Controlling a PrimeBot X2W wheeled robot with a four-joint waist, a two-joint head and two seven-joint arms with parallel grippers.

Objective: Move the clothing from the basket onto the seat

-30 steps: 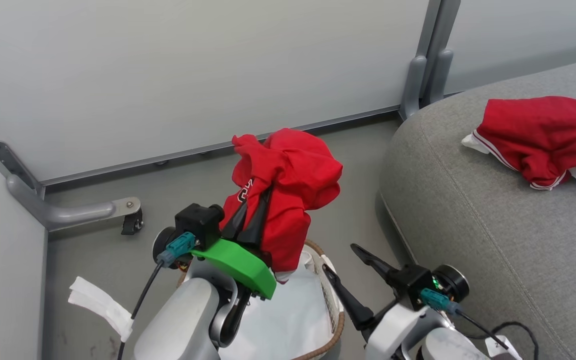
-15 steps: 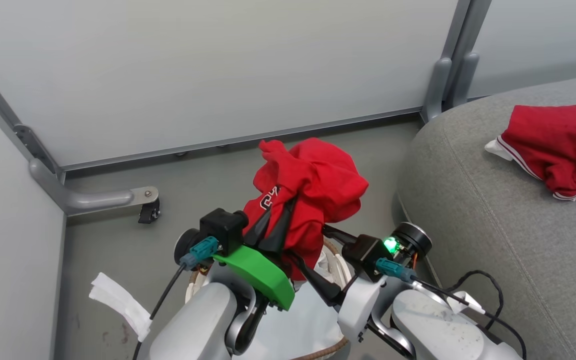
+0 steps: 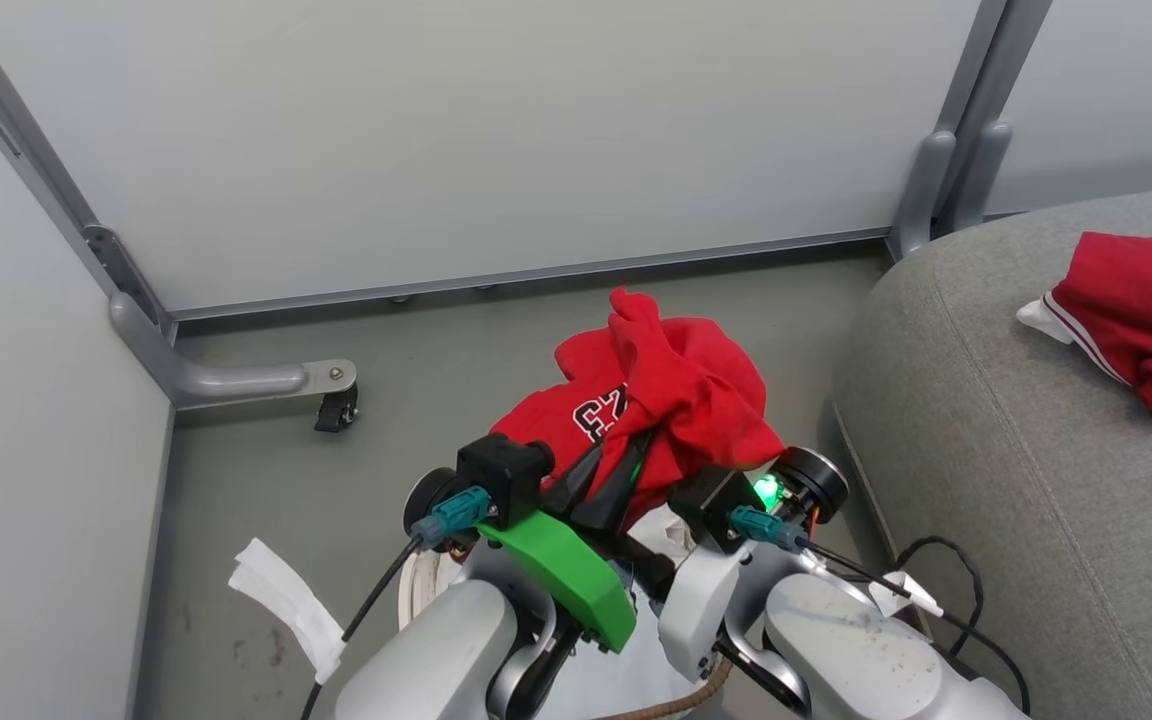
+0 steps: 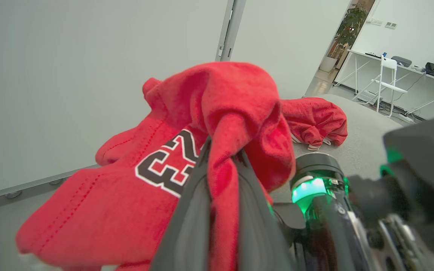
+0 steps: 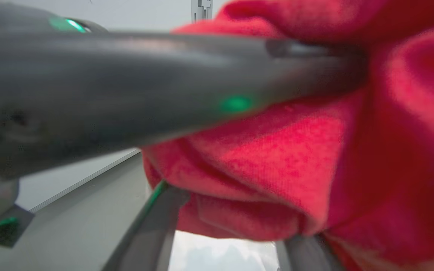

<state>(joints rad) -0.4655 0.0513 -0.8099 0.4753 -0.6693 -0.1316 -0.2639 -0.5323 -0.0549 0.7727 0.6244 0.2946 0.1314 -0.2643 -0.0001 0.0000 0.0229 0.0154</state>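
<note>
Our arms hide most of the basket [image 3: 681, 703]; we see only scraps of its rim. The left gripper [image 3: 619, 455] is clamped on a fold of the red jersey [image 3: 676, 385], held above the basket. The right gripper [image 5: 228, 214] is blurred, its fingers standing apart with jersey cloth between them. Another red garment [image 3: 1146, 320] lies on the seat [image 3: 986, 450].

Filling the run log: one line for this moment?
left gripper: shut on red garment | right gripper: at garment, grip unclear | seat: second garment on it
</note>
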